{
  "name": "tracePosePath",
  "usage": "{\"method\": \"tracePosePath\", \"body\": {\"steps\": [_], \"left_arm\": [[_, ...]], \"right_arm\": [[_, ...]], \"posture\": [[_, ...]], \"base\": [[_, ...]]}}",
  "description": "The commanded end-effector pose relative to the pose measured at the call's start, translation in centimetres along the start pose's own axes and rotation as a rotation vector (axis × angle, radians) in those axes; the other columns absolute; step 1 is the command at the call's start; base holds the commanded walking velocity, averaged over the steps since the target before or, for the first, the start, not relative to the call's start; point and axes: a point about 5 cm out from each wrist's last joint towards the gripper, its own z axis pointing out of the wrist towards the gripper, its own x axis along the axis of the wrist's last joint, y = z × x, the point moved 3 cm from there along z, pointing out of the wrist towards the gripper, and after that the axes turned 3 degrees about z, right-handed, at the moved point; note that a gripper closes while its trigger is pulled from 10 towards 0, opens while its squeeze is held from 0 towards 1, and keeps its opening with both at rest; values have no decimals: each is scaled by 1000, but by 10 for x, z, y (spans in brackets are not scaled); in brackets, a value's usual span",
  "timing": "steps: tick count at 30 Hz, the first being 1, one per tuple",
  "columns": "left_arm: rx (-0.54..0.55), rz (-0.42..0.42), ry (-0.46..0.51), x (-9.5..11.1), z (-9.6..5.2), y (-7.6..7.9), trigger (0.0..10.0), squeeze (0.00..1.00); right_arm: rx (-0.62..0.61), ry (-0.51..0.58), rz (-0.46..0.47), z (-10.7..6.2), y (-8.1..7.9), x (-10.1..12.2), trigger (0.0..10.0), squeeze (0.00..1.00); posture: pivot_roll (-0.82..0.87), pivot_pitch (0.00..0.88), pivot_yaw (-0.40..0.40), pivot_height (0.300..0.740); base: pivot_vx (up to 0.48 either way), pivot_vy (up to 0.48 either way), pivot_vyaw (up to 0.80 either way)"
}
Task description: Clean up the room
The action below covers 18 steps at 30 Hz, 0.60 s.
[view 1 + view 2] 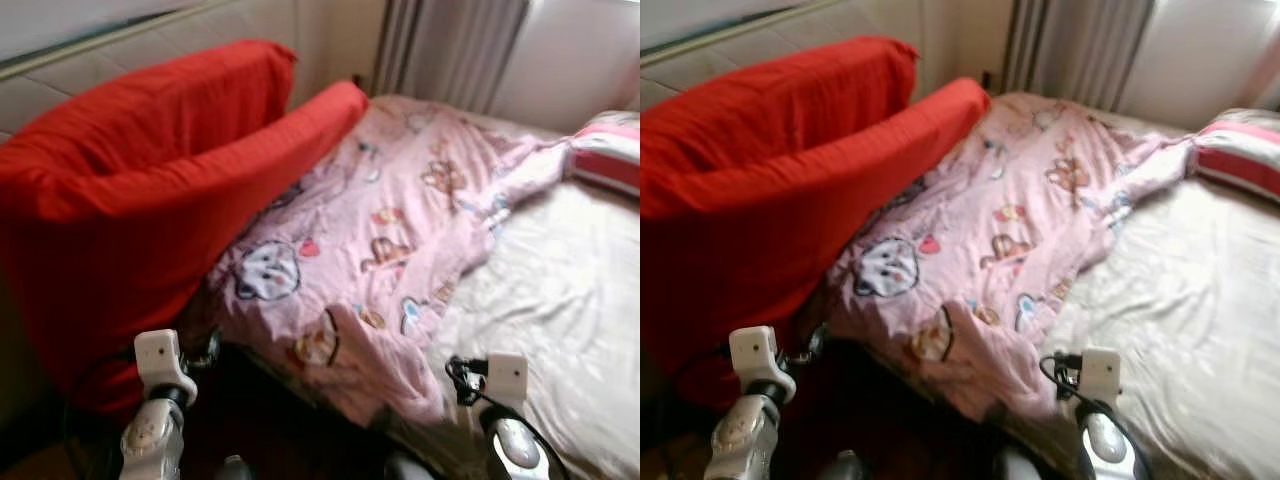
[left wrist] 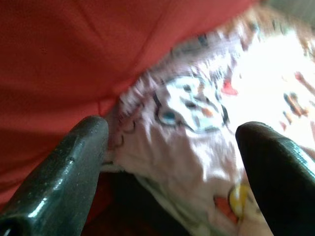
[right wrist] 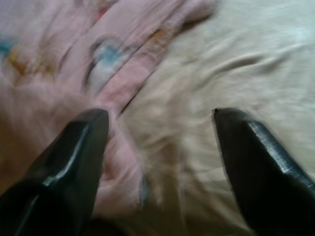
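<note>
Presently both tools — left tool [image 2: 170, 172], right tool [image 3: 157, 162] — gape wide, empty; grip the crumpled pink cartoon-print quilt [image 1: 380, 240] near its hem — avoid the cream bedsheet [image 1: 560, 290].

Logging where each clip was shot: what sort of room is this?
Most likely a bedroom: a bed with a cream sheet, a rumpled pink cartoon quilt across it, a striped pillow at its head, and curtains behind.
</note>
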Motion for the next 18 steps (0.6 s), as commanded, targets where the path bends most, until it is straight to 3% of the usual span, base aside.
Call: {"method": "tracePosePath", "body": {"steps": [1,18], "left_arm": [[11,-3,-64,-16,-9,-3,10000,0],[0,-6,-72,-17,-9,-1,10000,0]], "right_arm": [[17,31,-9,6,-4,12,10000,0],[22,-2,-17,6,-6,8,10000,0]], "posture": [[-21,62,-48,651],[-21,65,-46,641]], "base": [[0,0,0],[0,0,0]]}}
